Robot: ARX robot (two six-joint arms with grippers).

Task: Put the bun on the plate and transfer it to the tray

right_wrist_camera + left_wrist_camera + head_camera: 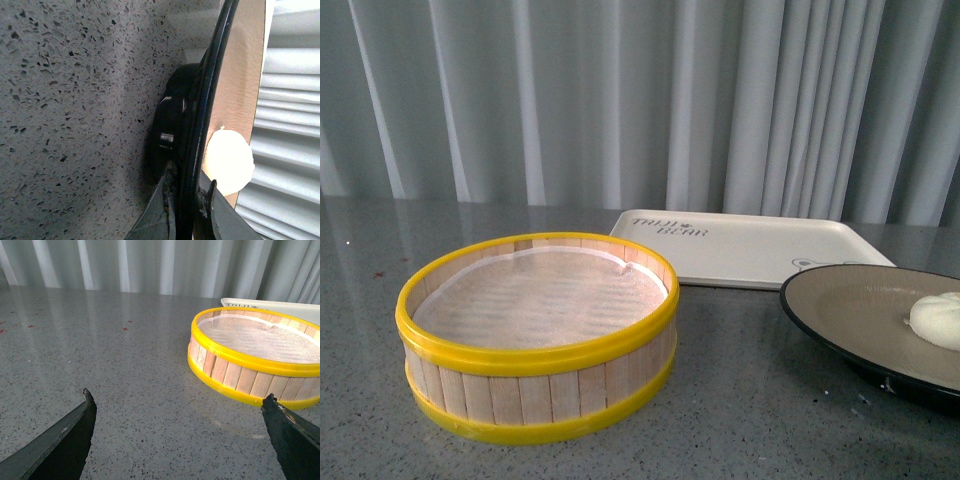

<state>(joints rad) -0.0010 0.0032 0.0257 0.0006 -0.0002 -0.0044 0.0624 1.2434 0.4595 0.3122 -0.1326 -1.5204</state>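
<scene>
Bun (pixel 938 320) is on the plate (pixel 840 300), off-centre toward the 3 o'clock side in front view & partly cut by the frame edge. Right wrist view shows it just beside the right gripper (pixel 192 176), whose fingers straddle the black rim, one under, one over: clamped on the plate, as far as I can tell.

Risks: it's a one-edge pinch on a wide shallow plate, so plate prob. tips on lift, & there's no wall to stop the bun rolling off. Rim is glossy, so grip could slip. Whether the foot is off the table (pixel 740 410): can't tell.

Tray (pixel 750 250) lies at approx. 11 o'clock from plate, near it. Its raised rim could catch the foot if plate is carried low.

Tray: lettering & part of a line drawing, nothing on the shown part. Steamer basket (pixel 535 360) at 9 o'clock: white liner, no bun. Left gripper (pixel 178 395) is spread wide, holding nothing, over bare table.
</scene>
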